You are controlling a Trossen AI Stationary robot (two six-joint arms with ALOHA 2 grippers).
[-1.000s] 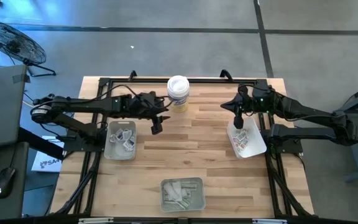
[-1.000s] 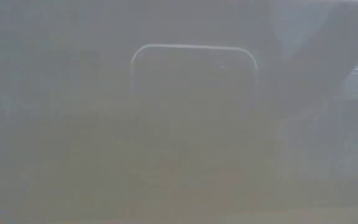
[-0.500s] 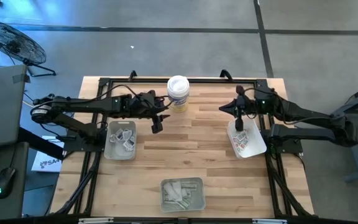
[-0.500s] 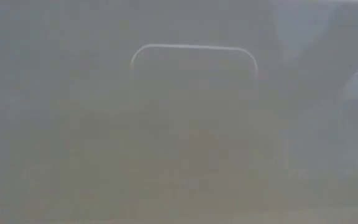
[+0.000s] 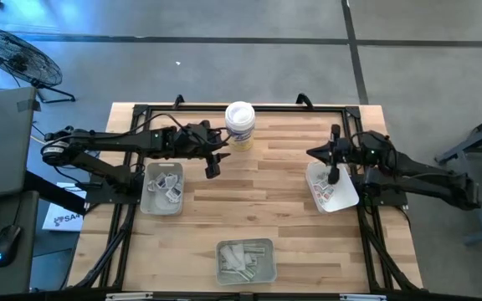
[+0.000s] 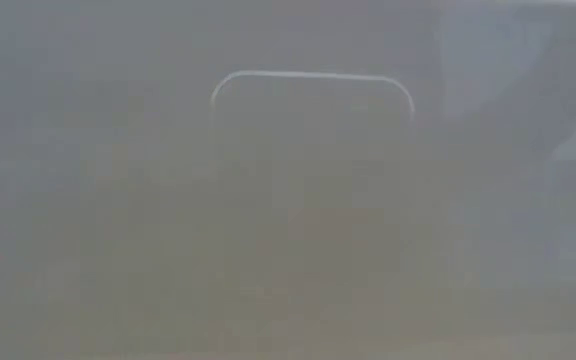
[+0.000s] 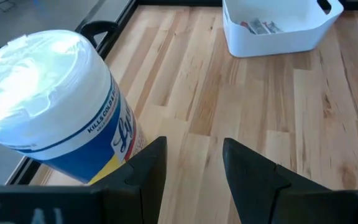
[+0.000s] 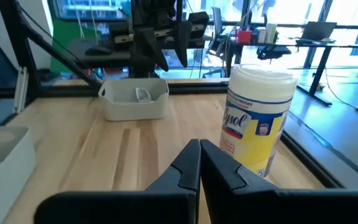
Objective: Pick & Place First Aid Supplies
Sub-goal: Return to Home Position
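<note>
The first aid supplies lie in three trays: small white packets in the left grey tray, more packets in the white right tray, and pale strips in the front tray. My left gripper hangs open over bare wood beside the white tub, with nothing between its fingers. My right gripper is shut and empty, above the right tray's far part. In the right wrist view its fingers point roughly level across the table toward the left tray.
The white tub with the yellow label stands at the far middle of the table, just beyond my left gripper. A black frame runs along the table's edges. The low view shows only a tray's rounded outline through haze. Bare wood lies between the trays.
My right gripper has drawn back toward the table's right edge and a little toward the near edge. It has sunk lower over the right tray and tipped from a slant to nearly level, staying shut.
</note>
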